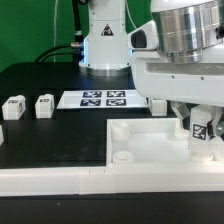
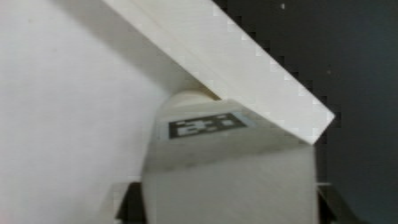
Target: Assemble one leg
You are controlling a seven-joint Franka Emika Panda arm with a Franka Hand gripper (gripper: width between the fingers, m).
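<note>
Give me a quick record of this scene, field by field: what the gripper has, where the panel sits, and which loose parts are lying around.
gripper: shut on the held leg
held leg: tag visible, at the panel's edge toward the exterior view's right; contact cannot be told
panel: flat on the table, sockets up
first loose leg, second loose leg: side by side at the exterior view's left
marker board: behind the panel

Bright, even light; both views soft, the leg (image 2: 222, 175) blurred close up.
</note>
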